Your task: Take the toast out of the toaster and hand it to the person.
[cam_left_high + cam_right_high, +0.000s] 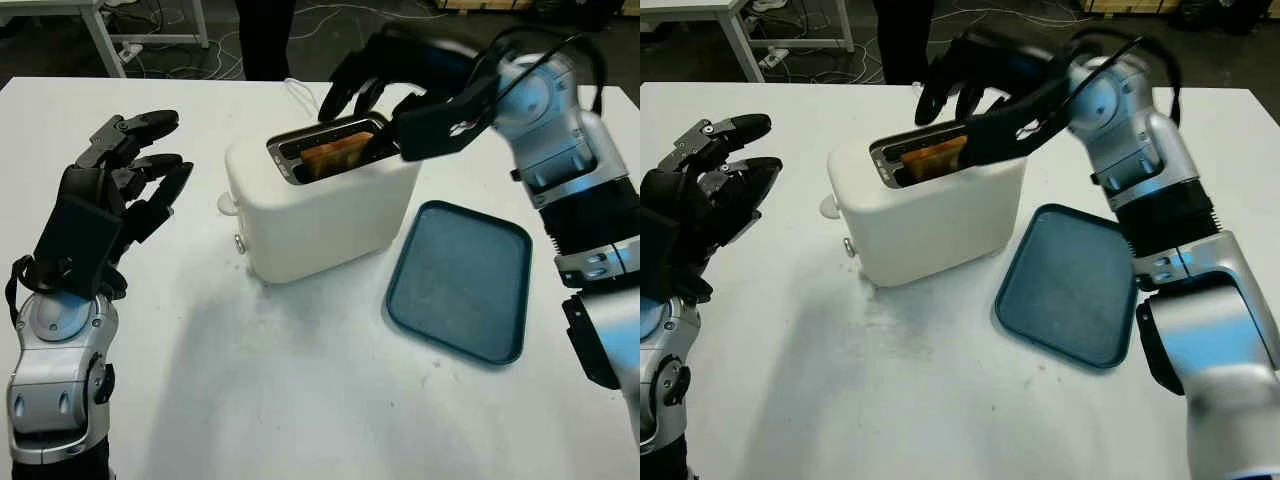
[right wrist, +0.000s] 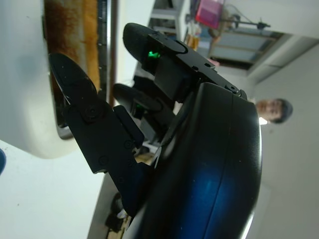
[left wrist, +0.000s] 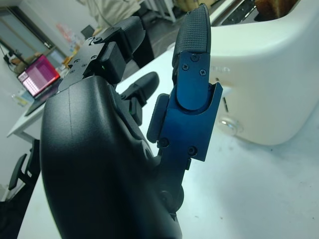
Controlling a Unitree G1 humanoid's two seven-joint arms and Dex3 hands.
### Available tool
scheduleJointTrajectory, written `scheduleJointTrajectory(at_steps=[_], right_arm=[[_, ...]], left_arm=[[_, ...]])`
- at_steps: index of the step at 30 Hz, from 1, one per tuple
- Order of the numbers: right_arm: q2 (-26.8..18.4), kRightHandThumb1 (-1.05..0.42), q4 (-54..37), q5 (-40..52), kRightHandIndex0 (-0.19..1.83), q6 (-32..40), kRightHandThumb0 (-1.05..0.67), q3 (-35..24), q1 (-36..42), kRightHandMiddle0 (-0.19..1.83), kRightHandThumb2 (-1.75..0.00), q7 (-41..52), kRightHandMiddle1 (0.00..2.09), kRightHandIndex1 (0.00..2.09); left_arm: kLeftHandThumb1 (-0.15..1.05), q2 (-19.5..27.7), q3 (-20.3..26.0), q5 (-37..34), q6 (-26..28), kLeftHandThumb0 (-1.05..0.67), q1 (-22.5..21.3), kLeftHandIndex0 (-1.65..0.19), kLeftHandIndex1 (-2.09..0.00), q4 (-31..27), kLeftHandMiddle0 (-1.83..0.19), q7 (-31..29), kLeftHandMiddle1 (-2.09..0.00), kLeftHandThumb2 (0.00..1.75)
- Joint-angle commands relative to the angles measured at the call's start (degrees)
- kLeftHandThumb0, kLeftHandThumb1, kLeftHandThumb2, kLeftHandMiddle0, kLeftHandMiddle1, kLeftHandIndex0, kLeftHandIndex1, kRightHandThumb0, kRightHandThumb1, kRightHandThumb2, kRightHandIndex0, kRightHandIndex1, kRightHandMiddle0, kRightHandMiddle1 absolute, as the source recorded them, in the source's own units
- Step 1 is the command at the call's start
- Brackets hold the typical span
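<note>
A cream toaster stands mid-table with a browned slice of toast down in its slot. My right hand hovers over the slot's far end, holding nothing; its thumb dips toward the slot beside the toast. In the right wrist view the toast lies just past the thumb. My left hand is raised to the left of the toaster, open and apart from it. A person in dark trousers stands behind the table's far edge.
A dark blue tray lies flat to the right of the toaster, under my right forearm. White table stretches in front. Beyond the far edge are cables on the floor and a white table leg.
</note>
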Motion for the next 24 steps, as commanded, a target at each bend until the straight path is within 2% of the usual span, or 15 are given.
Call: scheduleJointTrajectory(at_steps=[1,12,24], right_arm=[[0.72,-0.57,1.13,-1.32,0.91,-1.96,-0.39,0.35,-0.67,0.99,-0.01,-1.72,0.16,0.45],[1.92,-0.64,3.1,-4.49,0.84,-1.24,-0.34,0.39,-0.55,0.95,-0.02,-4.52,0.09,0.46],[2.21,-0.66,2.9,-3.64,0.98,-2.03,-0.36,1.1,-0.58,1.06,-0.01,-0.67,0.12,0.57]], left_arm=[[0.92,-0.08,-0.29,0.7,-0.66,-0.71,0.6,-0.34,-0.55,-0.34,-0.22,0.39,-0.89,0.2],[0.92,-0.3,-0.51,0.64,-1.16,-0.71,0.86,-0.35,-0.54,0.14,-0.23,0.42,-0.88,0.2],[0.92,-0.43,-0.89,0.99,-1.35,-0.7,0.39,-0.35,-0.54,0.37,-0.23,0.83,-0.89,0.2]])
